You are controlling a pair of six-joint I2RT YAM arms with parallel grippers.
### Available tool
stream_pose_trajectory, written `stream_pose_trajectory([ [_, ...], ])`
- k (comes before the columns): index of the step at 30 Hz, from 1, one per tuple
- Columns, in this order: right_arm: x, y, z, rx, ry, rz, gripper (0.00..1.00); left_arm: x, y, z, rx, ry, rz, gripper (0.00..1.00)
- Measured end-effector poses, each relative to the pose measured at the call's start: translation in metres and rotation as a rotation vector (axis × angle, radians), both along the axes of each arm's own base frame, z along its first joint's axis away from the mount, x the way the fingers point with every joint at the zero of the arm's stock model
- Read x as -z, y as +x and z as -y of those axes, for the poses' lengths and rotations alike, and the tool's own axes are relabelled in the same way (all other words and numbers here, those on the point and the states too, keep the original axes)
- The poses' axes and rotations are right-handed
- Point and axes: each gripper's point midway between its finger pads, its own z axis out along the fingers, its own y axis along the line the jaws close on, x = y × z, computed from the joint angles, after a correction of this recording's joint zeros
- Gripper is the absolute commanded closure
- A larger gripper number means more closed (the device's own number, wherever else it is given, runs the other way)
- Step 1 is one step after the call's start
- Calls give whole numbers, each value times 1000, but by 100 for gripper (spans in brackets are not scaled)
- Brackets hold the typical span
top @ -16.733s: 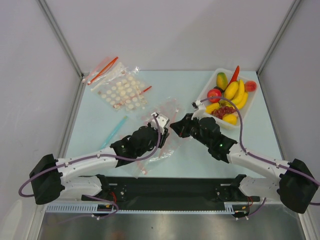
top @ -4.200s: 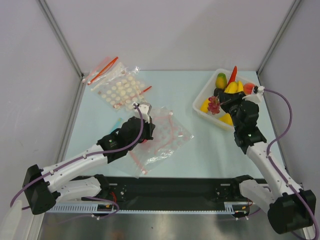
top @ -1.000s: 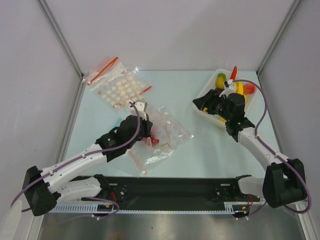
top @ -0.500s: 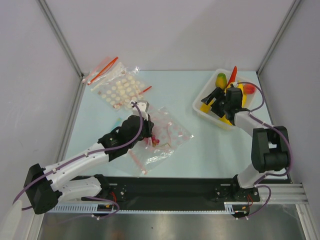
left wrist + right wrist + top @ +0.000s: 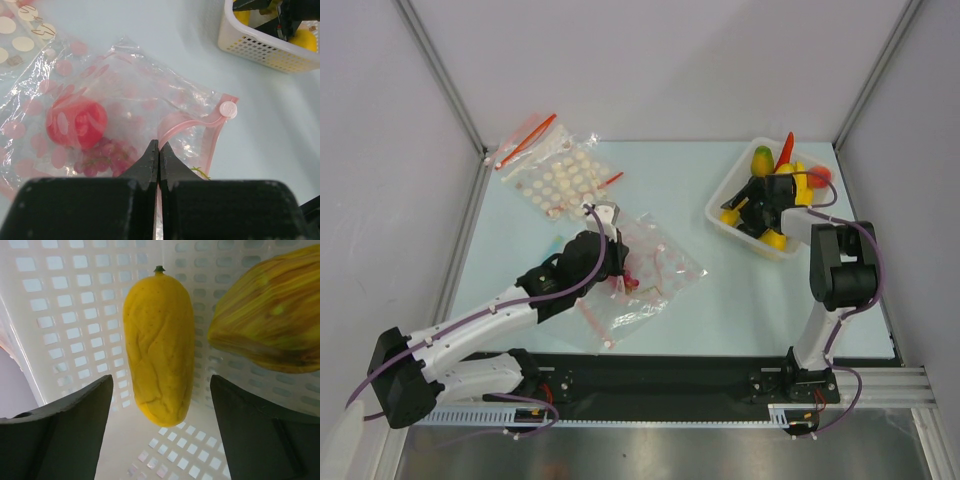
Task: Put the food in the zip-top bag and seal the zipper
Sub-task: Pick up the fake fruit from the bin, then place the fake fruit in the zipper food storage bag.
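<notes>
While the pale table [image 5: 740, 300] carries everything, the largest thing on it that concerns me is the zip-top bag [image 5: 655, 275]. It lies crumpled left of centre, and in my left wrist view its mouth is on the side toward the basket [image 5: 718, 214]. Pale pink dots show across the plastic; I cannot tell whether they belong to this bag or to one under it. The white-dotted bags [image 5: 560, 180] lie apart at the far left.

The white perforated basket sits at the far right. My right hand [image 5: 161, 385] is down inside it, fingers spread wide, one on each side of a yellow fruit [image 5: 159, 345] that lies along the gap between them. I see daylight on both sides, so I judge nothing is gripped yet. A striped mango [image 5: 265, 320] lies just beside it.

My left hand [image 5: 155, 150] is pressed together, pinching the zipper [image 5: 190, 125] at the bag's mouth. The pink strip arcs away from my fingertips to its round slider [image 5: 229, 109].

As for progress, I reckon it is early. The apple [image 5: 76, 122] and the grapes [image 5: 102, 156] rest inside the bag, touching each other. From above I count several pieces left in the basket, among them a green-topped mango [image 5: 761, 157], the chili [image 5: 786, 150], a peach [image 5: 819, 177] and yellow ones. The mouth looks parted rather than shut, so all the sealing is left to do once the rest are carried over.
</notes>
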Motion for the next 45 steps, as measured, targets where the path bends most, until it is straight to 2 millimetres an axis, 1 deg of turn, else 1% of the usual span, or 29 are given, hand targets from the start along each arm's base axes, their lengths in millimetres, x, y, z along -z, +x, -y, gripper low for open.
stream_pose_trajectory([
  [1,0,-1,0,0,4,-5,23,0,0,0,2,-1,-1,100],
  [2,0,-1,-1,1,9,-8,28,0,0,0,2,0,-1,100],
  [3,0,-2,-2,-3,16,-9,40,1,0,0,2,0,-2,100],
  [5,-3,-2,-7,-19,41,-6,54,1,-1,0,3,1,-2,100],
  [6,-5,-3,-11,-31,62,-2,68,1,-1,0,3,1,-3,100],
  [7,-8,-2,-15,-44,85,8,73,1,-1,0,3,1,-3,100],
  [8,-11,0,-19,-53,112,22,76,1,-1,0,3,1,-3,100],
  [11,-16,1,-28,-82,191,49,76,1,-1,0,5,0,-3,100],
  [13,-14,-2,-29,-87,213,50,76,1,-1,0,5,0,-3,100],
  [17,-11,-11,-23,-65,203,49,76,0,-1,0,5,-3,0,100],
  [20,-20,-19,-13,-33,165,75,78,-1,-1,0,5,-5,1,100],
  [24,-57,-26,2,18,95,186,79,-2,-2,0,6,-7,3,100],
  [27,-95,-34,14,62,46,301,80,-2,-2,0,6,-7,2,100],
  [29,-114,-42,19,83,13,366,83,-1,-2,0,7,-7,2,100],
  [31,-134,-50,19,82,-25,430,85,-1,-2,0,9,-8,1,100],
  [32,-144,-54,13,64,-46,466,85,-1,-2,0,10,-8,1,100],
  [35,-175,-70,-15,-43,-99,578,85,-1,-2,0,12,-4,3,100],
  [36,-186,-83,-41,-131,-108,624,85,-2,-2,0,13,-3,6,100],
  [39,-212,-113,-88,-340,-134,735,85,-3,0,1,15,-4,17,100],
  [40,-221,-124,-101,-409,-136,771,87,-4,1,3,15,-7,21,100],
  [42,-234,-138,-116,-513,-143,823,88,-4,3,5,15,-13,26,100],
  [45,-249,-158,-132,-645,-146,888,90,-2,8,8,5,-14,32,100],
])
